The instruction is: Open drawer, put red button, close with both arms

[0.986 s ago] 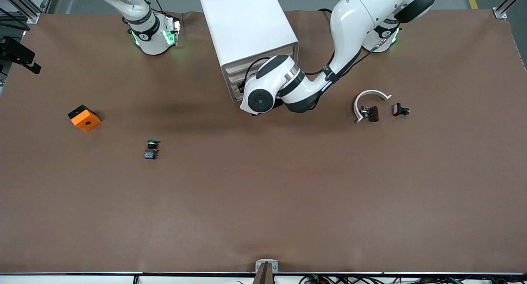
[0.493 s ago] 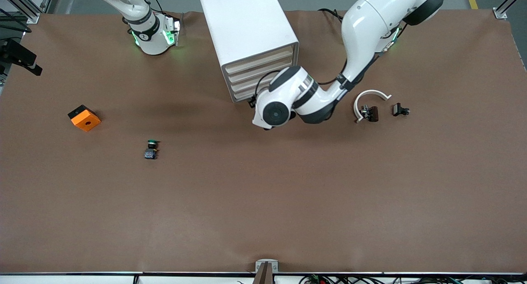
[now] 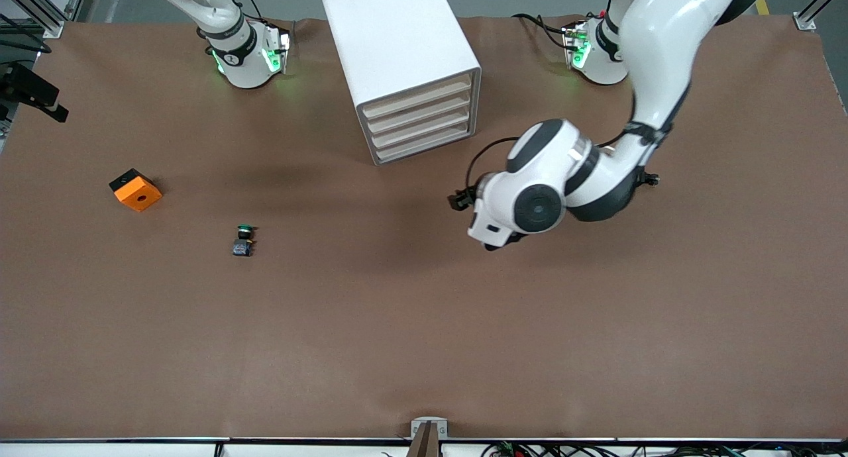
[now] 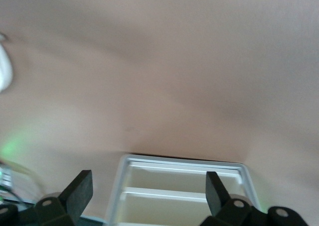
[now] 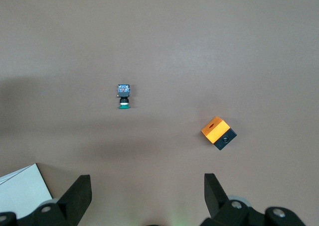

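Left gripper (image 4: 148, 191) pulled away from cabinet (image 3: 402, 66), fingers apart, holding nothing. All four drawers (image 3: 419, 118) shut. Right gripper (image 5: 147, 193) waits, fingers apart.

- The drawers (image 3: 421, 117): four alike, shallow with cream fronts, stacked in the white cabinet (image 3: 397, 40). All four sit pushed in, flush with the cabinet's front.
- The left arm (image 3: 652, 59): glossy white with black joint rings, it reaches from its base beside the cabinet and bends down in front of the drawers.
- The left gripper (image 4: 147, 191): over bare table in front of the cabinet, fingers spread wide, nothing between them.
- The right arm (image 3: 225, 26): its base stands beside the cabinet; it waits.
- The right gripper (image 5: 147, 193): fingers spread, empty, high over the table beside the cabinet.
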Available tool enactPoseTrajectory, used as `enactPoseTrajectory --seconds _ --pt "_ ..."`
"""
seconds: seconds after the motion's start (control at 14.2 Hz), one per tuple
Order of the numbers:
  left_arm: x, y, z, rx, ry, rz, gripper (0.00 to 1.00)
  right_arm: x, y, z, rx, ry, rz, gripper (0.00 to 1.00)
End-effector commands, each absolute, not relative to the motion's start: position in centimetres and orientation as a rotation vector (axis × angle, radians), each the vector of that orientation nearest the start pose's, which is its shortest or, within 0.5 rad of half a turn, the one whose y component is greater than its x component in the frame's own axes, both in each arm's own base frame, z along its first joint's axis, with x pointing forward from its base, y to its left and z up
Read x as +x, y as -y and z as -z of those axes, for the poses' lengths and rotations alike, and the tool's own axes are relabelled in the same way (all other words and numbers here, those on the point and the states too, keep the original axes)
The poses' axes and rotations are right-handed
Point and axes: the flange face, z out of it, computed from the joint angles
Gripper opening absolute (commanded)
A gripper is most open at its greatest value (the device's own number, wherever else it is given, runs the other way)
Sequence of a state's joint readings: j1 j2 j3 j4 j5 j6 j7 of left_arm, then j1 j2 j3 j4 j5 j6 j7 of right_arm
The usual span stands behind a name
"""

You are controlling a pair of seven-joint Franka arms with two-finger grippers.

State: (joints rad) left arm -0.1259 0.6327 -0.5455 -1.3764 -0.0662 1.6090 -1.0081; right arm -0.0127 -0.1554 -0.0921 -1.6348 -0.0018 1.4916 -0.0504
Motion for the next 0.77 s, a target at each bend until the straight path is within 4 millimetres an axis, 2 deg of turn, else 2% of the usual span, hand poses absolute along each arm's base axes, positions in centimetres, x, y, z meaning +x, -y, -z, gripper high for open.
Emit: enactPoseTrajectory --seconds 0.0,0.14,0.21,0.28,0.49,0.7 --pt "57.1 33.0 -38.7 -3.008 0.488 -0.716 1.0 48.7 5.6 -67.1 -3.126 -0.092 0.046 1.0" --pt "57.1 31.7 -39.7 -2.987 0.357 -0.648 1.0 48.7 5.7 -67.1 -3.126 -0.092 0.046 1.0" --pt "58.2 29.7 -40.0 -2.999 0.366 -0.643 1.0 48.8 5.7 -67.1 -3.126 -0.092 0.046 1.0" --pt "58.5 28.7 -40.6 -3.015 0.355 -0.639 1.0 48.7 5.7 -67.1 -3.126 -0.092 0.049 1.0" --pt "58.9 27.7 -42.1 -3.044 0.252 -0.589 1.0 48.7 5.7 -67.1 -3.126 -0.087 0.049 1.0" --pt "59.2 25.5 -43.5 -3.03 0.234 -0.543 1.0 48.7 5.7 -67.1 -3.126 -0.087 0.049 1.0"
